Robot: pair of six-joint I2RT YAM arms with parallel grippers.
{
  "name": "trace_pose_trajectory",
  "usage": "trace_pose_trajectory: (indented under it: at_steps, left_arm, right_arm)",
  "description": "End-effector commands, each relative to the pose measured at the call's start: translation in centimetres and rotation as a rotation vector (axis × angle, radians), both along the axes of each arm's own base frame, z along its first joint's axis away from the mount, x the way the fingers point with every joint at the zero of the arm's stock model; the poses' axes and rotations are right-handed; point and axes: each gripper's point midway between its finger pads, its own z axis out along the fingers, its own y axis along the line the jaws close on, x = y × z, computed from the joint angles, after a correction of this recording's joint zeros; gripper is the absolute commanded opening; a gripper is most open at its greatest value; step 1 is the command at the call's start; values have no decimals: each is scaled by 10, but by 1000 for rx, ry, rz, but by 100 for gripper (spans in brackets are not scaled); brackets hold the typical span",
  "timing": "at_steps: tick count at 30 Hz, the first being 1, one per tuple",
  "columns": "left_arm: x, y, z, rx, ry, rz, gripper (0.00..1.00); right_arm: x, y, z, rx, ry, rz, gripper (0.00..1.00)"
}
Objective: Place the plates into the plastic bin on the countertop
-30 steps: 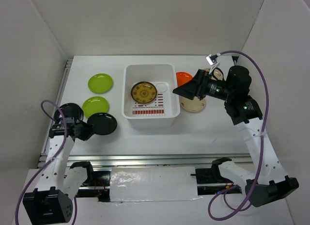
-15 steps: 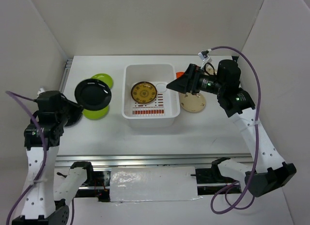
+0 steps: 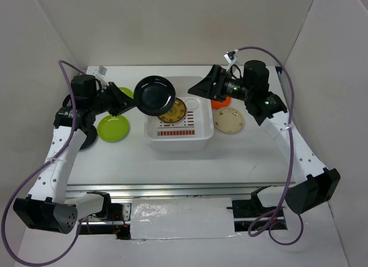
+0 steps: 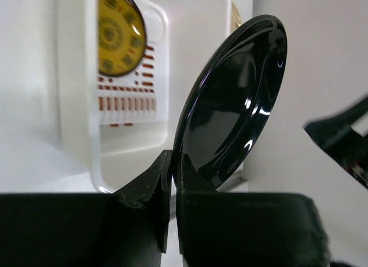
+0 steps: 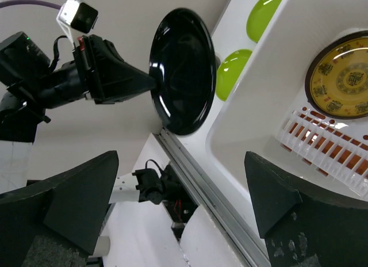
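Left gripper (image 4: 172,169), pinching a glossy black round plate (image 4: 236,106) by its rim above the nearest wall of the white rectangular plastic bin (image 3: 175,79), faces the spread, empty right gripper (image 5: 181,163); only one patterned yellow-brown plate (image 3: 176,113) lies inside, so two lime-green plates (image 3: 113,128), an orange plate (image 3: 218,103) and a cream plate (image 3: 229,119) on the white countertop (image 3: 259,152) remain.

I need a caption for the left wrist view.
Left hand grips a black plate by its rim, near the bin.

Left fingers (image 4: 148,189) pinched, right fingers (image 5: 72,201) wide.
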Motion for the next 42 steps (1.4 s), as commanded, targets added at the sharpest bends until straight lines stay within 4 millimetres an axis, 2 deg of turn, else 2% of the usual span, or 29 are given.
trace_pose_trajectory:
  at_steps: [1, 4, 6, 7, 9, 12, 13, 15, 16, 17, 18, 19, 20, 22, 23, 24, 25, 26, 27, 28, 29, 30, 31, 32, 34, 35, 36, 39, 42]
  left_arm:
    - [-7, -37, 49, -89, -188, -204, 0]
    - [-5, -52, 39, -81, -144, -250, 0]
    - [-6, -60, 36, -93, -134, -276, 0]
    - [-5, -63, 35, -101, -132, -284, 0]
    - [-4, -71, 35, -122, -126, -312, 0]
    - [0, -76, 26, -99, -83, -316, 0]
    - [0, -76, 23, -88, -72, -310, 0]
    - [4, -70, 12, -57, -24, -267, 0]
    - [5, -66, 9, -43, -9, -244, 24]
    - [8, -55, 4, -2, 20, -172, 39]
    - [8, -45, 1, 27, 42, -114, 69]
    - [10, -33, 4, 51, 61, -36, 99]
    - [5, -1, -13, 148, 147, 126, 99]
    - [-3, 32, -17, 206, 210, 305, 99]
    - [-14, 57, -22, 277, 239, 408, 99]
    - [-18, 70, -24, 298, 249, 461, 99]
    - [-23, 79, -32, 319, 275, 496, 99]
    - [-29, 90, -36, 345, 290, 535, 99]
    - [-34, 100, -46, 372, 323, 549, 99]
    - [-38, 105, -50, 383, 339, 563, 99]
    - [-42, 110, -54, 395, 357, 573, 99]
    - [-45, 116, -59, 401, 379, 585, 99]
    - [-48, 119, -65, 418, 393, 571, 99]
    - [-50, 121, -67, 422, 398, 567, 99]
    - [-54, 127, -71, 431, 411, 561, 99]
    - [-56, 129, -74, 436, 421, 559, 99]
    - [-57, 133, -75, 437, 428, 564, 99]
    - [-62, 139, -85, 439, 462, 552, 99]
    - [-69, 144, -104, 432, 515, 550, 99]
  right_arm:
    - [12, 18, -1, 36, -16, 43, 97]
    - [10, 33, 1, 46, -35, 93, 96]
    - [19, 40, -14, 2, 7, 79, 95]
    - [21, 42, -12, -5, -5, 77, 95]
    - [30, 46, -23, -17, 26, 56, 89]
    - [40, 46, -24, -13, 23, 26, 51]
    - [42, 46, -24, -15, 23, 15, 15]
    - [48, 42, -23, -24, 21, -27, 0]
    - [51, 41, -25, -33, 24, -38, 0]
    - [57, 36, -31, -57, 43, -86, 0]
    - [63, 32, -31, -68, 51, -130, 0]
    - [69, 25, -42, -100, 93, -186, 0]
    - [83, 15, -40, -117, 96, -277, 0]
    - [98, 8, -73, -205, 195, -351, 0]
    - [108, 7, -64, -214, 184, -378, 0]
    - [123, 7, -92, -276, 233, -414, 0]
    - [127, 8, -105, -312, 262, -420, 0]
    - [135, 11, -103, -321, 252, -422, 0]
    - [147, 12, -129, -364, 291, -435, 0]
    - [152, 13, -137, -387, 303, -438, 0]
    - [159, 16, -134, -391, 288, -441, 0]
    - [167, 19, -151, -412, 310, -439, 0]
    - [172, 22, -156, -415, 313, -433, 0]
    - [177, 26, -153, -409, 301, -428, 0]
    - [183, 32, -176, -440, 335, -412, 0]
    - [187, 35, -174, -441, 324, -408, 0]
    - [188, 40, -187, -459, 341, -396, 1]
    - [187, 49, -205, -474, 362, -370, 1]
    - [181, 56, -222, -490, 383, -347, 4]
